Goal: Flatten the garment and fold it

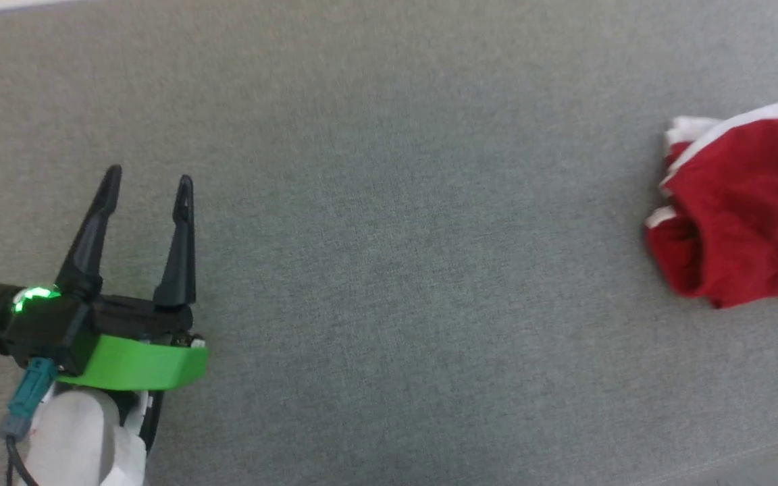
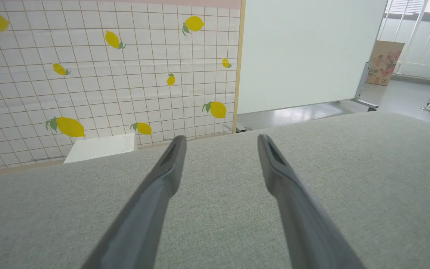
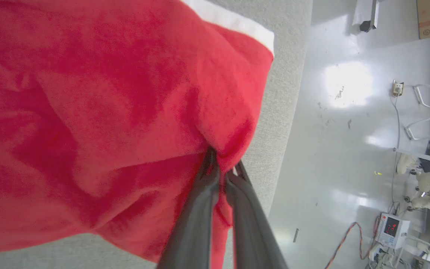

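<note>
Red garment with white trim is lying bunched at the far right of the grey worktop. Right gripper is pinching a fold of it, fingers closed on the cloth. Left gripper is sitting over the near left, fingers spread wide, holding nothing.

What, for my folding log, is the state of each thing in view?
red shorts: bunched up, not yet flattened or folded, pinched at one spot.
left hand: open, empty, well apart from the red shorts.
right hand: shut on the red shorts' fabric.
</note>
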Available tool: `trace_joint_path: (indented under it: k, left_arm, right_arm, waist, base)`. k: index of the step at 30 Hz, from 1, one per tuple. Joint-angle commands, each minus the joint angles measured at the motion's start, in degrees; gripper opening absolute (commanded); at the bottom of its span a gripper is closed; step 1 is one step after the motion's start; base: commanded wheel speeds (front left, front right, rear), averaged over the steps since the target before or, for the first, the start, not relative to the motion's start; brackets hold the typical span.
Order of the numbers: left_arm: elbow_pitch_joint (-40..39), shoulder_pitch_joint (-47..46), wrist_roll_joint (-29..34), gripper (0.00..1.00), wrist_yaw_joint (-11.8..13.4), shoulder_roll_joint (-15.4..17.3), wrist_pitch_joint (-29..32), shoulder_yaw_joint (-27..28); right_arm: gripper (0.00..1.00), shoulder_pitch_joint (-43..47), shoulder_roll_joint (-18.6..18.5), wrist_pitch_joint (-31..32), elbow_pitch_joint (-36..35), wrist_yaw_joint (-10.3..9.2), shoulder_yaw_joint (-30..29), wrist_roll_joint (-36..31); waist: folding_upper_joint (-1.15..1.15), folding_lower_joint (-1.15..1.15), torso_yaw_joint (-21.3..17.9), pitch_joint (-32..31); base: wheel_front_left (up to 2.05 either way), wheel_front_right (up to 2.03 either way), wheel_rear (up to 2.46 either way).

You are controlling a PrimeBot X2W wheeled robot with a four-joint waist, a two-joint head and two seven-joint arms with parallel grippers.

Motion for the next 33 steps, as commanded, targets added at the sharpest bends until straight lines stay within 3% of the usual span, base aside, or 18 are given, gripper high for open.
trace_joint_path:
  k: [1, 14, 15, 16, 22, 28, 33]
  left_arm:
    - [-0.5, -0.9, 0.6, 1.0, -0.4, 0.8, -0.2, 0.3]
    - [-4.2, 1.1, 0.6, 1.0, 0.7, 3.7, 0.4, 3.5]
    - [-4.4, 1.2, 0.5, 1.0, 0.9, 3.8, 0.5, 3.6]
    - [-4.5, 1.3, 0.5, 1.0, 0.9, 3.8, 0.5, 3.7]
    - [-4.5, 2.5, 0.3, 1.0, 1.4, 4.2, 0.8, 4.0]
    - [-2.5, 3.4, -0.8, 1.0, 1.7, 3.0, 0.4, 3.8]
    - [-0.1, 4.1, -2.0, 1.0, 2.5, 0.8, 0.0, 4.1]
  right_arm:
    - [0.0, -1.5, -0.3, -1.0, 1.7, -0.11, -1.7, -0.9]
    - [0.0, -5.5, 2.8, -6.4, 14.6, -0.11, -18.5, -10.6]
    - [0.95, -5.7, 3.5, -6.9, 15.3, -0.11, -20.0, -11.4]
    - [1.0, -5.7, 3.8, -7.6, 15.6, -0.11, -20.7, -12.3]
    - [1.0, -6.9, 5.2, -12.3, 16.5, -0.11, -23.0, -14.9]
    - [1.0, -9.0, 5.0, -17.1, 15.4, -0.11, -24.5, -12.3]
    - [1.0, -11.2, 4.3, -24.9, 8.1, -0.11, -19.2, -6.7]
  waist:
    - [0.0, 0.0, -0.5, 6.0]
    - [0.0, 0.0, -0.7, 9.7]
    - [0.0, 0.0, -0.8, 9.8]
    - [0.0, 0.0, -0.9, 9.8]
    - [0.0, 0.0, -1.7, 7.8]
    - [0.0, 0.0, -1.3, 2.5]
    - [0.0, 0.0, -0.5, -4.1]
  base:
    - [0.0, 0.0, 0.0]
    - [0.0, 0.0, 0.0]
    - [0.0, 0.0, 0.0]
    - [0.0, 0.0, 0.0]
    - [0.0, 0.0, 0.0]
    - [0.0, 0.0, 0.0]
    - [0.0, 0.0, 0.0]
